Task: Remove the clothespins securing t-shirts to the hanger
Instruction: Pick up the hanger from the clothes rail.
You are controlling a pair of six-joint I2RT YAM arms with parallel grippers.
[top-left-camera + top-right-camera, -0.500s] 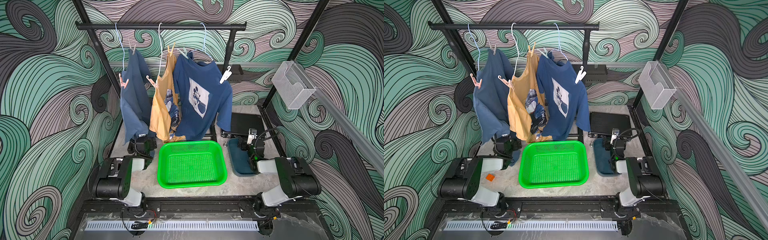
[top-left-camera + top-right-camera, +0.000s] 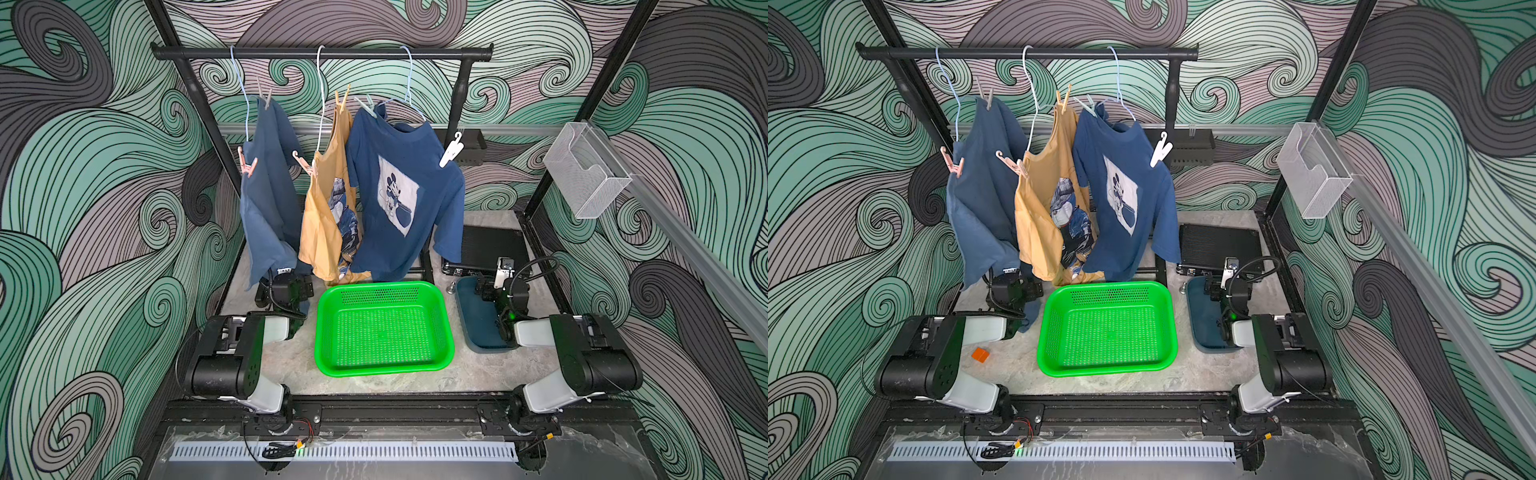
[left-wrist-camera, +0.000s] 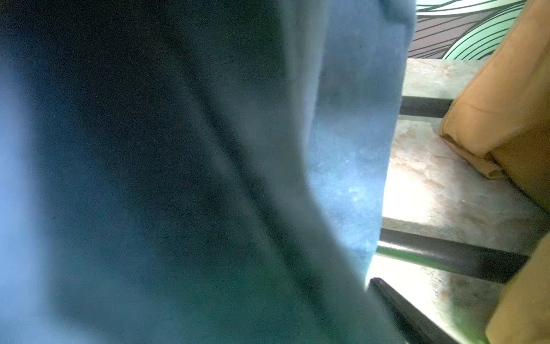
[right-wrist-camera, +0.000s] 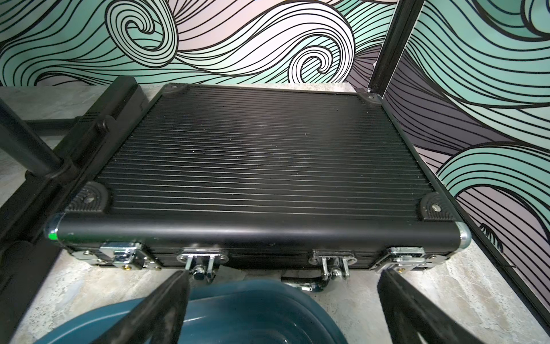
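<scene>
Blue t-shirt (image 3: pixel 178 178) blurred across the left wrist view, left gripper fingers (image 3: pixel 398 312) mostly behind it, right gripper fingers (image 4: pixel 160 309) cropped.

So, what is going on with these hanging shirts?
Nothing is unclipped yet. Three small t-shirts hang from a black rail, with six plastic clothespins on them. The left gripper sits low under the hem of the plain blue shirt; the right gripper, open, is above a dark teal tray. Neither holds anything.

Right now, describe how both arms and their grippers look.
The left arm and right arm share chunky black joint housings joined by pale grey shells, with black cables looping to the wrists. The right gripper has flat, black, tapering fingers; a green light glows behind it. The left gripper is mostly hidden by the blue t-shirt.
</scene>
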